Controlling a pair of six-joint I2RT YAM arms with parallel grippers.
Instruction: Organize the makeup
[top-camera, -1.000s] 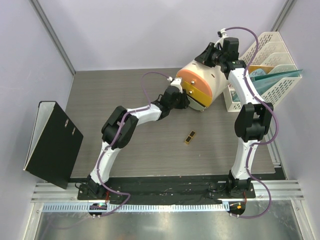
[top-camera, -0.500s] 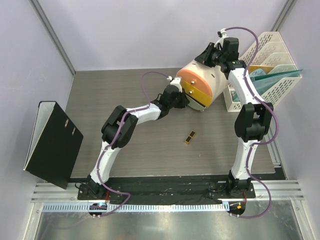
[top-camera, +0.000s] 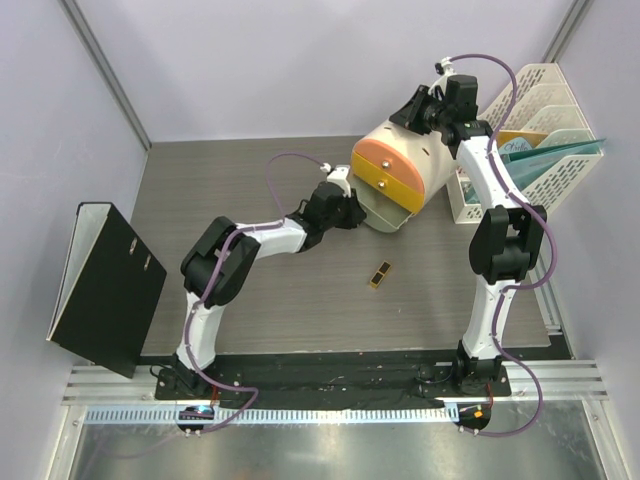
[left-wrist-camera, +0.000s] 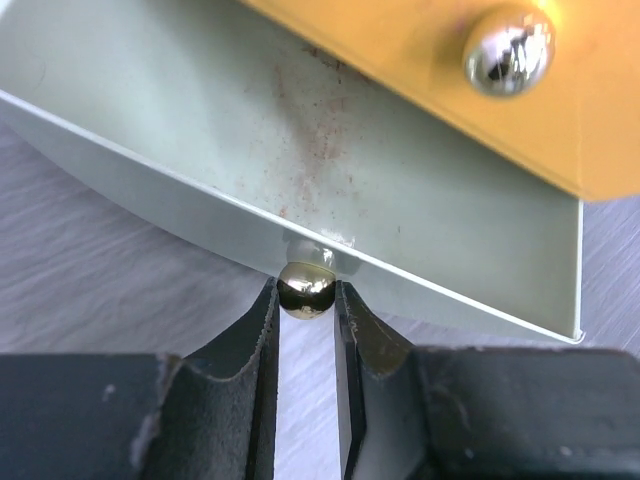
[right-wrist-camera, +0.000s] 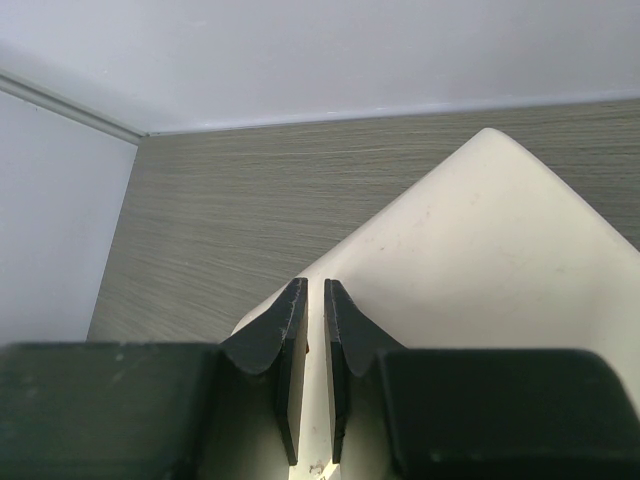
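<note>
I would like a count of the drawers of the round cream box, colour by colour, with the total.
Orange drawer: 1
Yellow drawer: 1
Grey-green drawer: 1
Total: 3

A small, rectangular black-and-gold eyeshadow palette lies flat and alone on the grey wood-grain tabletop (top-camera: 250, 300), its long axis slightly tilted, right of the table's centre.

- From high behind the arms, we overlook the whole bench (top-camera: 250, 310).
- Our left wrist view, close behind the left hand (left-wrist-camera: 305, 295), faces the knob (left-wrist-camera: 306, 283) of the drum box (left-wrist-camera: 300, 130) just ahead.
- Our right wrist view looks past the right hand (right-wrist-camera: 313, 290) over that shared box's top.
</note>
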